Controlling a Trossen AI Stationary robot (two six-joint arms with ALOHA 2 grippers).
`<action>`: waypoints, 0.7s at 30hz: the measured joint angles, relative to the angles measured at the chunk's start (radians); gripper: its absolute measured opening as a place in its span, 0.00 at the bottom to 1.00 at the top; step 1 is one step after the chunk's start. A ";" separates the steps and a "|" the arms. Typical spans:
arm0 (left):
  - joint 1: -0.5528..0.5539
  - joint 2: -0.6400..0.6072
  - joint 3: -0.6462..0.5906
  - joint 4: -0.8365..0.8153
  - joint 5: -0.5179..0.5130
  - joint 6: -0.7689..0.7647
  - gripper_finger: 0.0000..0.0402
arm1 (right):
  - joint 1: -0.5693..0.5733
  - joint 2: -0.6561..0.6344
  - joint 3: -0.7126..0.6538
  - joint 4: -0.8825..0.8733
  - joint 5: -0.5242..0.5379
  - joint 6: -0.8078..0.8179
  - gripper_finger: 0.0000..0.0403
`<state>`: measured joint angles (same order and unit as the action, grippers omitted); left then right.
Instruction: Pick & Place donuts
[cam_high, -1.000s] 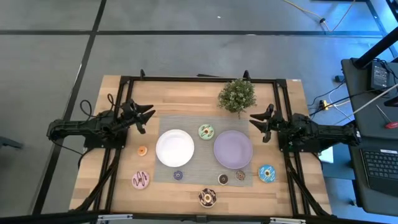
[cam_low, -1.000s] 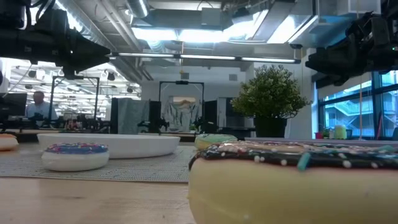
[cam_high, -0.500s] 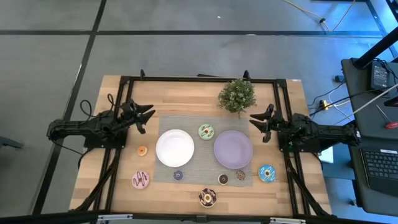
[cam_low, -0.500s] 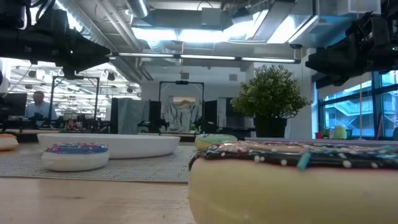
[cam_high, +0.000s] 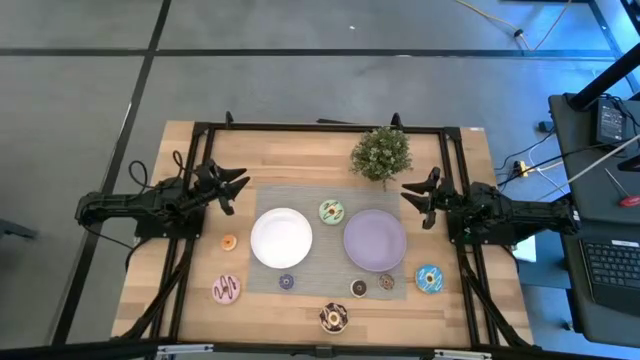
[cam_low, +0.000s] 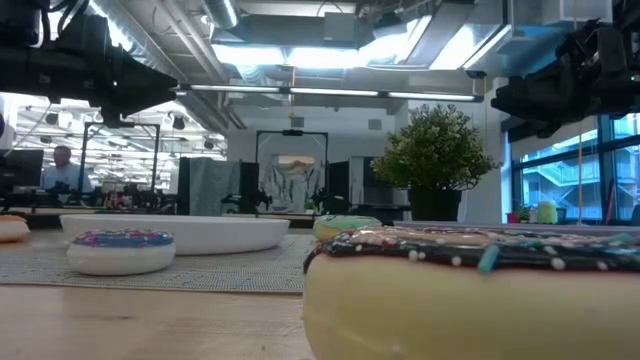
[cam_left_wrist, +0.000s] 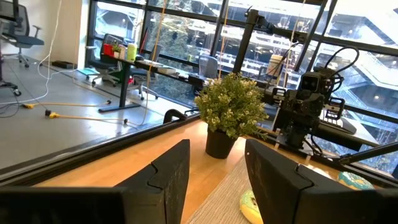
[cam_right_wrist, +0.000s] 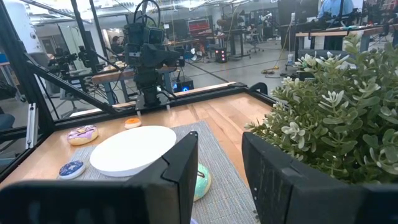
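The donuts lie flat on the table: green-white (cam_high: 331, 211) on the grey mat between the two plates, orange mini (cam_high: 229, 242), pink (cam_high: 226, 290), purple mini (cam_high: 287, 282), chocolate-sprinkled (cam_high: 333, 318) at the near edge, dark brown mini (cam_high: 359, 288), speckled mini (cam_high: 386, 283) and blue (cam_high: 429, 278). My left gripper (cam_high: 235, 187) hovers open over the table's left side, pointing level toward the middle. My right gripper (cam_high: 410, 195) hovers open over the right side, facing it. Both are clear of every donut, with nothing between the fingers (cam_left_wrist: 168, 180) or between the fingers (cam_right_wrist: 174, 180).
A white plate (cam_high: 281, 237) and a lilac plate (cam_high: 375, 240) sit on the grey mat (cam_high: 318, 262). A potted plant (cam_high: 381, 153) stands at the far side, close to my right gripper. Black frame rails (cam_high: 320, 127) run along the table's edges.
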<state>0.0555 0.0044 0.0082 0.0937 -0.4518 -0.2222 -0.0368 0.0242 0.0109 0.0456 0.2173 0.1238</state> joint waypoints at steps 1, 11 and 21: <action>0.000 0.000 0.000 0.000 0.000 0.000 0.38 | 0.000 0.000 0.000 0.000 0.000 0.001 0.32; 0.000 0.000 0.000 0.000 0.000 0.000 0.37 | 0.000 0.000 0.000 0.023 0.003 0.506 0.32; 0.000 0.000 0.000 0.000 0.000 0.000 0.37 | 0.000 0.000 0.000 0.008 0.069 0.785 0.32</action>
<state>0.0555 0.0041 0.0085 0.0937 -0.4515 -0.2222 -0.0368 0.0242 0.0109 0.0533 0.2859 0.9085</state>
